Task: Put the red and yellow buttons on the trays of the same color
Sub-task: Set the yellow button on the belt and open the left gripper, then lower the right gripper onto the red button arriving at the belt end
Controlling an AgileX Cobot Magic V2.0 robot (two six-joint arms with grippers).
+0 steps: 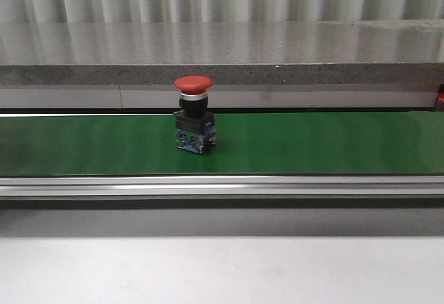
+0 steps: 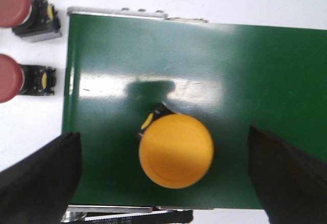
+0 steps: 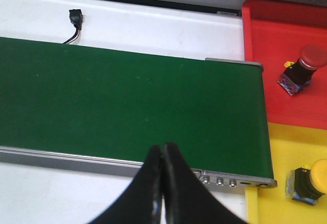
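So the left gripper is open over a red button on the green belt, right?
Not quite: that button is yellow, not red, as the left wrist view shows. The left gripper is indeed open over it, on the green belt.

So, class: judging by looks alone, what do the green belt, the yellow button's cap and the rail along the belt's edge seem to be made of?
Green belt: probably rubber or PVC, semi-matte with a smooth, plain surface and soft glare patches.
Yellow button cap: likely moulded plastic, smooth, evenly coloured, dull sheen.
Rail: apparently brushed aluminium, silvery with a long straight highlight.
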